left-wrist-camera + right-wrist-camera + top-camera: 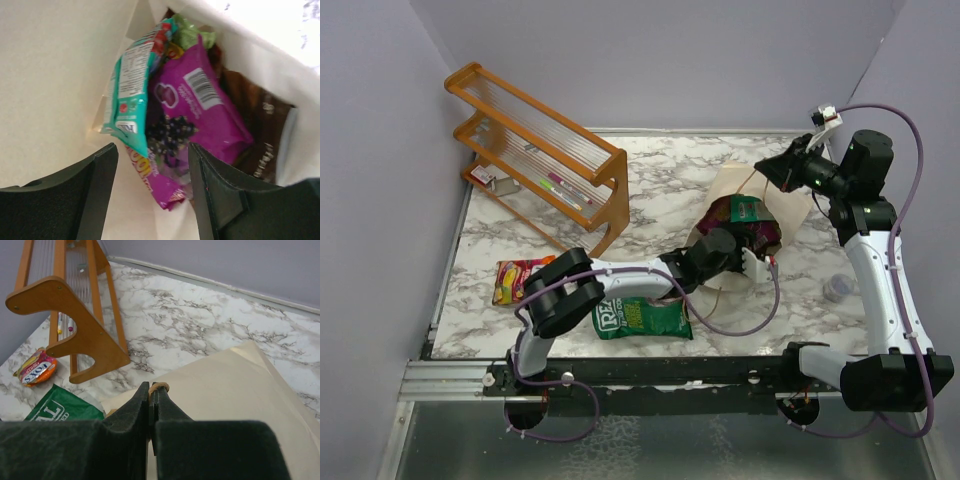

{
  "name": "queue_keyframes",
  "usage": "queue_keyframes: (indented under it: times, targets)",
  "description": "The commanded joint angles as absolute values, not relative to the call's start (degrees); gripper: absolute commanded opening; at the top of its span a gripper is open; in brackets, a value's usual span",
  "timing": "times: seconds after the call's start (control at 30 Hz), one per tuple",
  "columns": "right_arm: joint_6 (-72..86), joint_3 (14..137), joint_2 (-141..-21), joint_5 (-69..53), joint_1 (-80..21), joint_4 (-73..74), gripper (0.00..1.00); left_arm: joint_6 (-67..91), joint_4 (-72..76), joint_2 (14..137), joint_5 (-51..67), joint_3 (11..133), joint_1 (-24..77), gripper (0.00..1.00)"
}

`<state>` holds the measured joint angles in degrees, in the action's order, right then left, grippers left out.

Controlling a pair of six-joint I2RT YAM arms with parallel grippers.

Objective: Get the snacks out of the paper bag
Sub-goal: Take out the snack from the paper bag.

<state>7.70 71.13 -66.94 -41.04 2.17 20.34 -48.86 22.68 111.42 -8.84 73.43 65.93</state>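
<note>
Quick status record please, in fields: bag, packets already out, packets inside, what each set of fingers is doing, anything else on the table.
paper bag: on its side, mouth facing the left arm
out on table: green packet, orange-red candy bag
inside bag: purple packet, teal-green packet, dark brown packet
left fingers: open at the bag mouth, holding nothing
right fingers: shut on string handle
other: wooden rack, clear cap

Your top cam looks down from above the near edge over the whole table (660,190). Left wrist is jammed close into the mouth of the paper bag (50,75). Right wrist looks low toward the rack (100,347), which is also in the top view.
</note>
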Motion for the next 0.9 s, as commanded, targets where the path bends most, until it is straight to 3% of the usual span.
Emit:
queue_keyframes:
  times: [0.0, 0.33, 0.47, 0.57, 0.7, 0.87]
  targets:
    - [7.2, 71.1, -65.9, -41.7, 1.8, 18.7, 0.02, -54.1, 29.2, 114.8, -7.8, 78.1, 63.4, 0.59]
    - [6.9, 71.5, -66.1, -41.4, 1.8, 19.0, 0.01, -56.9, 27.3, 122.5, -5.2, 86.2, 60.5, 0.6]
    - [6.9, 71.7, -66.2, -41.3, 1.7, 19.2, 0.01, -57.0, 26.1, 123.0, -3.2, 87.0, 59.9, 0.69]
    - [7.0, 71.9, -66.2, -41.6, 1.7, 19.2, 0.02, -58.6, 27.3, 125.2, -6.0, 88.1, 59.6, 0.69]
    - [7.1, 72.2, -66.1, -41.6, 1.7, 19.5, 0.02, -59.5, 30.7, 127.0, -7.6, 88.9, 58.7, 0.63]
    - [7.3, 72.9, -65.8, -41.6, 1.7, 19.6, 0.02, -60.8, 32.6, 127.8, -8.1, 90.6, 58.2, 0.45]
